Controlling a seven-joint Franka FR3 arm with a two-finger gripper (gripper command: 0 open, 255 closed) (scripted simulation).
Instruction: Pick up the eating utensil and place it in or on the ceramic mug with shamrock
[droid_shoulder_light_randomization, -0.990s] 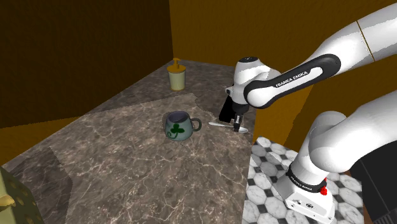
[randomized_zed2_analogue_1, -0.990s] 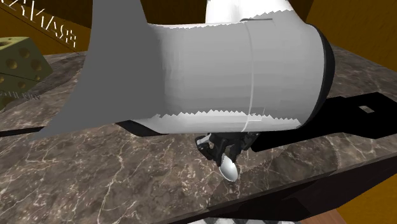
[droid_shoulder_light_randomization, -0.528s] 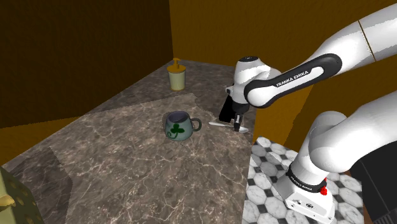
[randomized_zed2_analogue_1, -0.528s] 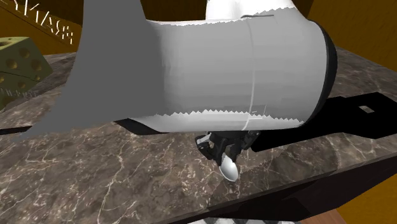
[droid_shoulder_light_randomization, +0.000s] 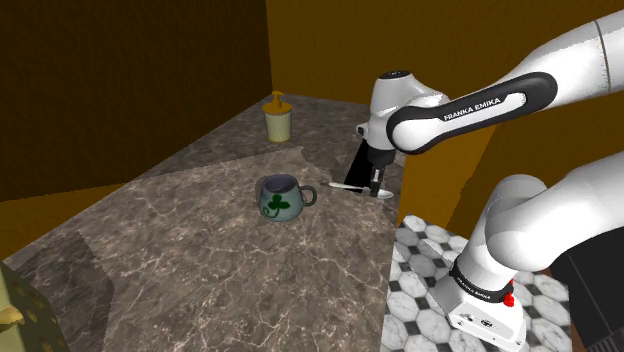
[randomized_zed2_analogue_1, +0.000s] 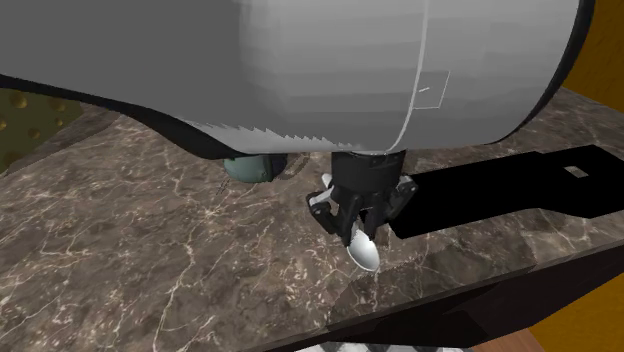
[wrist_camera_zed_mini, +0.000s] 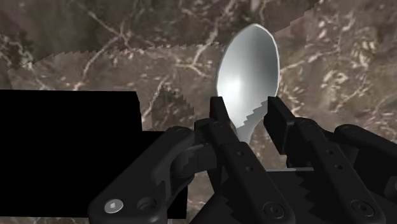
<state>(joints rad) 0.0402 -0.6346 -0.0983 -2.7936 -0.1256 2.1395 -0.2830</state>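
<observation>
A silver spoon (wrist_camera_zed_mini: 248, 70) sits clasped by its neck between the two black fingers of my gripper (wrist_camera_zed_mini: 248, 107), bowl pointing past the fingertips. In the shoulder view the gripper (droid_shoulder_light_randomization: 372, 186) hangs a little above the marble counter near its right edge, with the spoon (droid_shoulder_light_randomization: 348, 186) sticking out toward the mug. The grey-blue mug (droid_shoulder_light_randomization: 281, 197) with a green shamrock stands upright to the gripper's left, handle turned toward it. In the second exterior view the spoon's bowl (randomized_zed2_analogue_1: 366, 255) hangs below the gripper (randomized_zed2_analogue_1: 360, 228), and part of the mug (randomized_zed2_analogue_1: 248, 167) peeks out behind the arm.
A yellow pump jar (droid_shoulder_light_randomization: 278, 118) stands at the counter's back by the brown wall. A yellow holed block (droid_shoulder_light_randomization: 15, 310) sits at the front left corner. The counter (droid_shoulder_light_randomization: 200, 260) ends just right of the gripper, above a black-and-white tiled floor (droid_shoulder_light_randomization: 425, 275).
The arm has risen and the gripper has lifted the spoon slightly off the counter. In the second exterior view the arm moved up, uncovering part of the mug.
</observation>
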